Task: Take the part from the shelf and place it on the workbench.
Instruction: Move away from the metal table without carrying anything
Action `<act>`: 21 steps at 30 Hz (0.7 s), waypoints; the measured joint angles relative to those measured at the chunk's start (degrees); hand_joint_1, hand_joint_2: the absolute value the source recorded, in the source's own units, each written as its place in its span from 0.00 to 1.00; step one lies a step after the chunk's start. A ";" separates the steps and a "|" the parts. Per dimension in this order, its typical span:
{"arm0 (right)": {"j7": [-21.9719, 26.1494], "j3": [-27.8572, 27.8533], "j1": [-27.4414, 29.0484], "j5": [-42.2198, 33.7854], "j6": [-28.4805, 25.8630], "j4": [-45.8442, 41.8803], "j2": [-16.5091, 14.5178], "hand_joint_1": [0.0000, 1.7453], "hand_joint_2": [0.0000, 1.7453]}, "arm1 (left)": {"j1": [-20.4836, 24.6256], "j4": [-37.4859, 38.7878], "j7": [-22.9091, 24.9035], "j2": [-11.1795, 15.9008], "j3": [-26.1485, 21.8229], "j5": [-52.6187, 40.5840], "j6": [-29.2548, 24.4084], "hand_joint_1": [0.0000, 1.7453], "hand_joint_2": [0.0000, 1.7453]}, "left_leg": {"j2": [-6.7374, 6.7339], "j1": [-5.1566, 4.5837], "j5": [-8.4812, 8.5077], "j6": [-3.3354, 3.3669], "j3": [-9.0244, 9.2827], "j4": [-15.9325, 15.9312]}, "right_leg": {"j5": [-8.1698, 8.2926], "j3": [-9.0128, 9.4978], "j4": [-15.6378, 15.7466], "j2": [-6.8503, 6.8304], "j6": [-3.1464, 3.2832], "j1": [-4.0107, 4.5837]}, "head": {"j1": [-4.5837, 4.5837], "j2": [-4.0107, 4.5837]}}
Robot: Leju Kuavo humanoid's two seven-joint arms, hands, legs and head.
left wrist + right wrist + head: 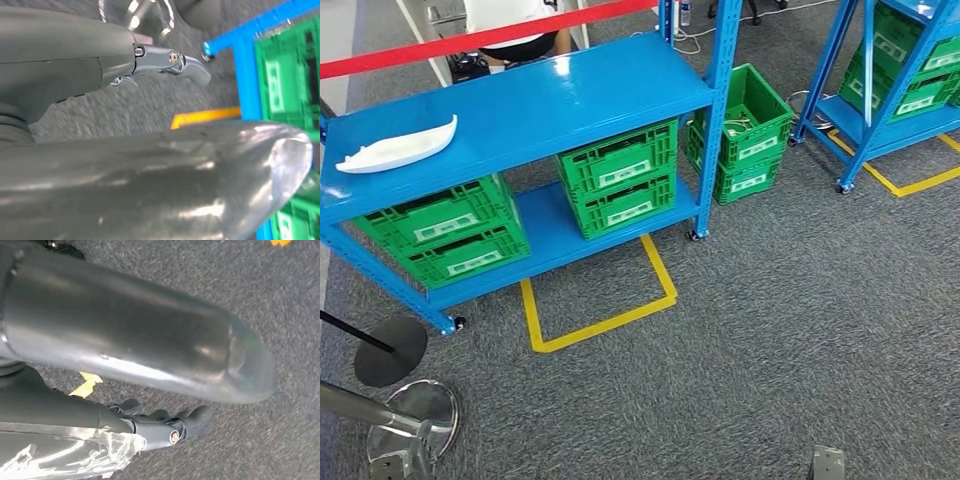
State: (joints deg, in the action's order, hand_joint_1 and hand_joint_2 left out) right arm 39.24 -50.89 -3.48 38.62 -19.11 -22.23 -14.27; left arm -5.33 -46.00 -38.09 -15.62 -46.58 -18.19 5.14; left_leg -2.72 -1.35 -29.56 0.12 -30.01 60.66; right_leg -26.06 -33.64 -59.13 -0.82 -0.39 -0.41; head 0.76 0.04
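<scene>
Left hand: the left hand (158,130) hangs beside the body over grey carpet, thick thumb and a darker finger stretched out apart, nothing held.
Right hand: the right hand (143,385) likewise hangs over the carpet, fingers spread and empty; clear film wraps part of its cover.
Floor nearby: two round stanchion bases (414,415) stand on the carpet near the robot's left; a yellow tape outline (599,322) marks the floor in front of the shelf.
Shelf: the blue shelf (569,95) stands ahead, green crates (618,180) on its lower level.
Part: the white part (399,148), long, thin and tapering to a point, lies flat on the top board towards its left end, apart from everything else.
Handling, as a judgement: it looks light, stiff and smooth, probably moulded plastic, so slippery and apt to flex or crack at the thin tip; take it around the broader middle.
Stage: neither hand is near the part; approach comes first.
Beyond: a red barrier (471,40) and a seated person (512,25).
</scene>
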 joint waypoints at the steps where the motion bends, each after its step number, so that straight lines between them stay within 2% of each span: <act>1: 0.01 -0.01 -0.08 0.14 0.01 -0.01 0.00 0.00 0.00 | 0.01 -0.01 0.00 -0.03 -0.02 0.00 0.00 0.00 0.00 | 1.14 0.24 -1.03 -0.44 -2.23 3.67 | -0.19 0.31 0.21 0.49 0.21 -0.05 | -0.02 0.00; 3: -0.01 0.01 -0.13 0.44 0.07 -0.02 0.00 0.00 0.00 | -0.08 -0.01 -0.01 -0.09 -0.06 0.00 0.01 0.00 0.00 | 1.99 0.61 -4.00 -0.95 -7.15 10.60 | -0.70 0.98 0.44 1.52 0.47 -0.10 | -0.07 0.00; 4: -0.02 0.01 -0.05 0.56 0.14 -0.02 0.01 0.00 0.00 | -0.13 -0.01 0.00 -0.09 -0.08 0.00 0.01 0.00 0.00 | 2.06 0.70 -4.69 -1.01 -8.89 12.28 | -1.08 1.45 0.47 1.99 0.53 -0.09 | -0.08 0.00; 5: -0.03 0.01 0.04 0.67 0.22 -0.02 0.01 0.00 0.00 | -0.16 -0.01 0.00 -0.09 -0.08 0.00 0.01 0.00 0.00 | 2.09 0.73 -4.05 -0.92 -9.73 12.08 | -1.50 2.01 0.49 2.38 0.53 -0.07 | -0.09 0.00; 6: -0.04 0.02 0.10 0.78 0.30 -0.02 0.01 0.00 0.00 | -0.16 -0.01 0.00 -0.09 -0.08 0.00 0.01 0.00 0.00 | 2.14 0.72 -2.05 -0.69 -9.63 9.99 | -1.95 2.67 0.51 2.72 0.50 -0.03 | -0.08 0.00; 8: -0.10 0.05 0.11 0.97 0.34 -0.03 -0.03 0.00 0.00 | -0.12 -0.01 -0.01 -0.08 -0.10 -0.01 0.01 0.00 0.00 | 2.43 0.48 3.77 0.28 -7.84 2.80 | -2.82 3.86 0.59 3.22 0.30 0.02 | -0.06 0.00; 9: -0.17 0.08 0.09 1.05 0.30 -0.03 -0.06 0.00 0.00 | -0.10 -0.01 -0.01 -0.07 -0.13 -0.01 0.02 0.00 0.00 | 2.67 0.26 5.43 0.85 -7.02 -0.38 | -3.24 4.23 0.63 3.46 0.08 0.06 | -0.09 0.00; 10: -0.27 0.11 0.10 1.15 0.26 -0.04 -0.08 0.00 0.00 | -0.11 -0.01 0.00 -0.06 -0.15 -0.02 0.01 0.00 0.00 | 2.88 0.04 6.28 1.27 -6.47 -2.44 | -3.64 4.34 0.78 3.64 -0.21 0.09 | -0.06 0.00; 11: -0.37 0.17 0.15 1.27 0.22 -0.04 -0.11 0.00 0.00 | -0.11 -0.01 0.00 -0.05 -0.18 -0.02 0.01 0.00 0.00 | 3.05 -0.10 6.29 1.51 -6.22 -3.55 | -3.83 4.64 0.65 3.76 -0.55 0.15 | -0.02 0.00; 14: -0.57 0.37 0.24 1.79 0.06 -0.11 -0.13 0.00 0.00 | 0.03 -0.03 -0.01 -0.09 -0.19 -0.11 0.10 0.00 0.00 | 3.39 0.12 6.32 1.67 -4.82 -4.44 | -4.79 5.55 -0.14 2.96 -1.69 0.26 | 0.02 0.00; 15: -0.62 0.40 0.10 1.95 0.01 -0.14 -0.13 0.00 0.00 | 0.11 -0.03 -0.01 -0.08 -0.20 -0.16 0.15 0.00 0.00 | 3.47 0.19 6.21 1.85 -4.27 -4.47 | -5.53 4.83 -1.78 2.36 -2.01 0.28 | 0.05 0.00; 16: -0.67 0.44 -0.05 2.09 -0.02 -0.16 -0.13 0.00 0.00 | 0.15 -0.03 0.00 -0.05 -0.20 -0.19 0.19 0.00 0.00 | 3.55 0.22 6.02 2.03 -3.83 -4.48 | -6.61 3.12 -4.77 1.81 -2.24 0.29 | 0.08 0.00; 18: -0.79 0.50 -0.11 2.25 -0.04 -0.17 -0.13 0.00 0.00 | 0.15 -0.02 0.00 -0.01 -0.21 -0.20 0.22 0.00 0.00 | 3.89 0.19 5.30 2.34 -3.18 -4.46 | -9.33 -1.71 -12.30 1.31 -2.61 0.28 | 0.10 0.00; 19: -0.83 0.57 0.04 2.31 -0.04 -0.17 -0.13 0.00 0.00 | 0.09 -0.01 0.00 -0.02 -0.21 -0.22 0.23 0.00 0.00 | 4.22 0.18 4.93 2.39 -2.80 -4.45 | -10.24 -3.69 -14.68 1.28 -2.75 0.27 | 0.08 0.00; 20: -0.86 0.65 0.21 2.37 -0.04 -0.17 -0.13 0.00 0.00 | 0.02 -0.01 -0.01 -0.04 -0.21 -0.26 0.23 0.00 0.00 | 4.65 0.19 4.54 2.37 -2.32 -4.44 | -10.09 -4.73 -15.13 1.29 -2.87 0.27 | 0.10 0.00; 21: -0.87 0.73 0.33 2.40 -0.05 -0.17 -0.13 0.00 0.00 | -0.03 -0.01 0.00 -0.05 -0.21 -0.31 0.23 0.00 0.00 | 5.19 0.21 4.14 2.31 -1.74 -4.43 | -8.61 -4.70 -13.42 1.34 -2.91 0.24 | 0.09 0.00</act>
State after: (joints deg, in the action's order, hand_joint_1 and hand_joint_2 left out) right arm 38.37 -50.17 -3.15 41.02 -19.16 -22.41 -14.40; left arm -5.35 -46.01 -38.09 -15.68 -46.80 -18.49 5.37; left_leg 2.46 -1.14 -25.42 2.42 -31.75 56.23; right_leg -34.66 -38.34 -72.55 0.52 -3.30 -0.17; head 0.85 0.04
